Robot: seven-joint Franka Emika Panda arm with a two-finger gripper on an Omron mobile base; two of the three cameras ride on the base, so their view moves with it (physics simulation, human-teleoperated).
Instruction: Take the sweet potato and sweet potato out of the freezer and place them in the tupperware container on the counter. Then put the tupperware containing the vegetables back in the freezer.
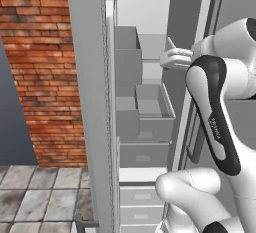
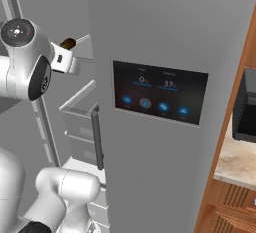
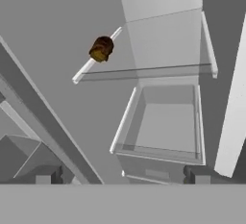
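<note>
the freezer (image 1: pixel 150 77) stands open ahead of the claw (image 3: pixel 122 176), its door (image 1: pixel 90 102) swung out to the left in the left base view. the arm (image 1: pixel 220 122) hides much of the inside there. an open drawer (image 3: pixel 163 122) lies just beyond the claw. one brown potato (image 3: pixel 101 48) sits on a shelf edge further in, up and left in the hand view; it is small and blurred. the claw is spread wide, holding nothing.

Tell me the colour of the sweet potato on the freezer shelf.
Dark brown-red with a yellowish patch: the sweet potato shows best in the hand view.
</note>
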